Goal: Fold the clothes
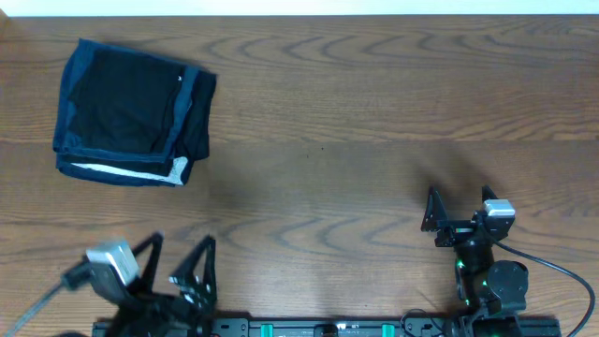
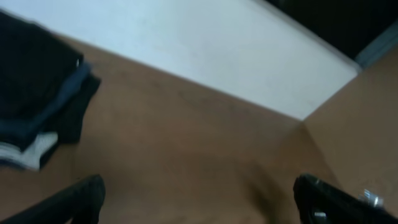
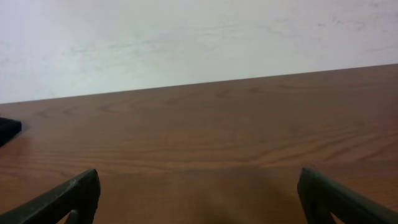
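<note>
The clothes [image 1: 122,103] lie folded as a black square at the table's far left, with a tiny white mark near their right edge. They rest on a folded dark-blue garment [image 1: 67,122] with a white edge. The left wrist view shows the clothes [image 2: 31,62] at upper left, stacked on the dark-blue garment [image 2: 43,121]. My left gripper [image 1: 181,245] hovers open near the front edge, well short of the stack, with nothing between its fingers [image 2: 81,199]. At the front right, far from the fabric, my right gripper [image 1: 459,198] stands open and empty, only bare wood between its fingers [image 3: 336,199].
The wooden table [image 1: 356,112] ends at a white strip [image 1: 299,7] along its far side. A dark corner of the stack [image 3: 7,129] shows at the left edge of the right wrist view. The arm bases [image 1: 328,328] sit along the front edge.
</note>
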`<control>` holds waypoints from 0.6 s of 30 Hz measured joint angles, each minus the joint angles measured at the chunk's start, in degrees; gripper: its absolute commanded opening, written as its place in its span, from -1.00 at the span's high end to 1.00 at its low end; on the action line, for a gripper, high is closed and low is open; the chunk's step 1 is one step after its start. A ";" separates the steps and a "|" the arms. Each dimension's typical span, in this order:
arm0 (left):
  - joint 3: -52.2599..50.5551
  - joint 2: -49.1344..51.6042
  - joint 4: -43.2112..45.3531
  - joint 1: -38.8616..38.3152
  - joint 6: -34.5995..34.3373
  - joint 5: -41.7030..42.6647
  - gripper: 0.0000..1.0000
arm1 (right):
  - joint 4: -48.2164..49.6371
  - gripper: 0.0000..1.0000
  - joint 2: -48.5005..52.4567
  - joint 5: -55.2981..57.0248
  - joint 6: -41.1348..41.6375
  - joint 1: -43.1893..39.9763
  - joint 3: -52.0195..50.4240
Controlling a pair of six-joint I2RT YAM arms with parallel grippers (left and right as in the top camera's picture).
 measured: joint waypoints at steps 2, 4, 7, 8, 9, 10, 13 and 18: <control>-2.84 -3.50 -0.72 0.00 0.00 0.02 -0.96 | 0.00 -0.99 0.00 0.00 -0.09 0.00 0.00; -5.51 -5.95 -0.76 0.00 0.02 0.00 -0.96 | 0.02 -0.98 -0.02 0.02 -0.09 0.00 0.00; -10.78 -9.84 -0.83 0.00 0.00 -0.09 -0.96 | 0.02 -0.99 0.00 0.02 -0.11 0.00 0.00; -12.63 -11.04 -0.85 0.00 0.00 -0.20 -0.96 | 0.00 -0.99 0.00 0.02 -0.09 0.00 0.00; -14.40 -12.04 -0.74 0.00 0.02 -0.24 -0.96 | 0.00 -0.98 0.00 0.02 -0.11 0.00 0.00; -15.96 -12.81 -0.63 0.00 0.00 -0.28 -0.96 | 0.00 -0.98 0.00 0.02 -0.09 0.00 0.00; -21.09 -14.49 1.05 0.00 0.00 -0.85 -0.96 | 0.00 -0.98 0.00 0.02 -0.11 0.00 0.00; -28.46 -14.73 9.73 0.00 0.02 -1.25 -0.96 | 0.00 -0.98 0.00 0.02 -0.11 0.00 0.00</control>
